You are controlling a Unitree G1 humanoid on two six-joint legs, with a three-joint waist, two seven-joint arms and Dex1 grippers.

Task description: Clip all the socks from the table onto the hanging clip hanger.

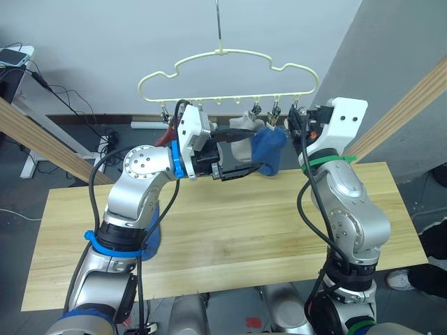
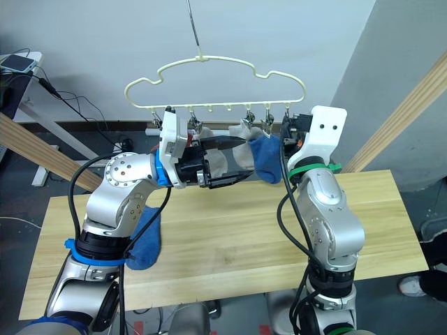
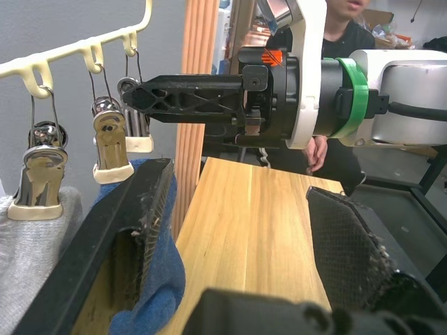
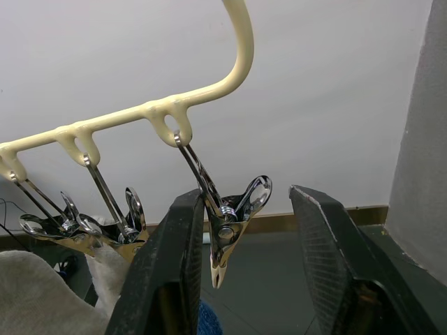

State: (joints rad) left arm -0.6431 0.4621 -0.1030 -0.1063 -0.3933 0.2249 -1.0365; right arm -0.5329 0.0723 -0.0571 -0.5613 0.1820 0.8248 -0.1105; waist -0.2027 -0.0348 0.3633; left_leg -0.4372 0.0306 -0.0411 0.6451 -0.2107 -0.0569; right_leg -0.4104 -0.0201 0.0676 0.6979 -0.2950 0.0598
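Head views: clip hanger (image 1: 230, 73) above table (image 1: 279, 230), blue sock (image 1: 269, 150) clipped beside grey sock (image 1: 243, 132), left gripper (image 1: 241, 150) open around blue sock, wrist views: right gripper (image 4: 244, 272) open around end clip (image 4: 227, 237)

Pale-yellow wavy clip hanger (image 1: 230, 66): smooth, slightly glossy coating. Small clips (image 4: 227, 227): polished, mirror-bright metal. Blue sock (image 1: 269, 150) and light grey sock (image 3: 31, 244): soft, matt, fuzzy cloth. Light plank table (image 1: 244, 230): smooth satin wood. Black fingers (image 4: 328, 258): matt plastic, rough textured pads.
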